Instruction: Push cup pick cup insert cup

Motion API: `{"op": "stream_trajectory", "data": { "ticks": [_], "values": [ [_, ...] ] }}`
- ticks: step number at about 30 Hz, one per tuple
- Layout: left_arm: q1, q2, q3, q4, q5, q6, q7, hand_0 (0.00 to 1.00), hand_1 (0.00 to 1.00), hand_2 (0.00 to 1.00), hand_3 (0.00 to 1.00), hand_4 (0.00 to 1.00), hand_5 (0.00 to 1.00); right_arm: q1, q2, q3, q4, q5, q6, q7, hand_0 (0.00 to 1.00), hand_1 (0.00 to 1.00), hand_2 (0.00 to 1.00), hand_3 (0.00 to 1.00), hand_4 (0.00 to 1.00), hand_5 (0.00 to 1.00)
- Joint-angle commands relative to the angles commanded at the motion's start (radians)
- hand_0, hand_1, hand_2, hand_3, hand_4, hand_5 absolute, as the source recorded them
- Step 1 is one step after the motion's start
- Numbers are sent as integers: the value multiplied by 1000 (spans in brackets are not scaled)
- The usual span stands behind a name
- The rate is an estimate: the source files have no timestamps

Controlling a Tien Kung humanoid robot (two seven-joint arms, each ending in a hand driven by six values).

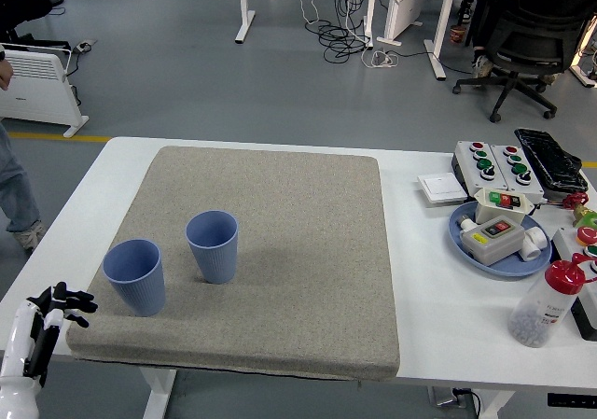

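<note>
My left hand [58, 304] sits low at the bottom-left corner, just off the near left table edge. Its black fingers [78, 298] are spread loosely, pointing right, gripping nothing. My white forearm [17, 368] rises from the bottom edge.

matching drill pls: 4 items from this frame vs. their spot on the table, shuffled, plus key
Items:
1. left hand
2. left cup
3. bottle with red cap
4. blue plate

Places:
A. right side of the table, holding white plastic bottles
B. near left corner, off the mat
C. near right edge of the table
D. on the grey mat, nearest its left edge

Pairs: 1-B, 2-D, 3-C, 4-A
</note>
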Motion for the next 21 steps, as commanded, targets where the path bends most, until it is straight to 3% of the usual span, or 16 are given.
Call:
{"op": "stream_trajectory", "data": {
  "ticks": [3,4,9,10,15,16,21],
  "values": [
    [-5,-7,13,5,0,-6,0,279,395,390,378,521,998,0,0,1,0,-1,0,0,687,615,644,570,92,484],
    [-11,-9,22,12,3,-12,0,380,430,410,391,513,998,0,0,1,0,-1,0,0,687,615,644,571,92,485],
    [-42,-18,48,43,13,-32,0,380,430,410,391,513,998,1,1,-1,0,3,0,1,687,615,644,571,92,485],
    [-49,-19,51,48,16,-38,0,435,472,438,406,509,998,2,1,-1,0,3,0,1,688,615,644,570,91,485],
    [-78,-23,69,77,35,-75,0,435,472,438,406,509,998,2,2,1,0,-1,0,-1,688,615,644,570,91,485],
    [-86,-25,75,87,34,-83,0,511,528,484,435,507,998,2,2,1,0,0,0,-1,689,615,644,570,92,486],
    [-109,-34,98,113,15,-106,0,511,528,484,435,507,998,2,2,3,0,-3,0,-2,689,615,644,570,92,486]
  ]
}}
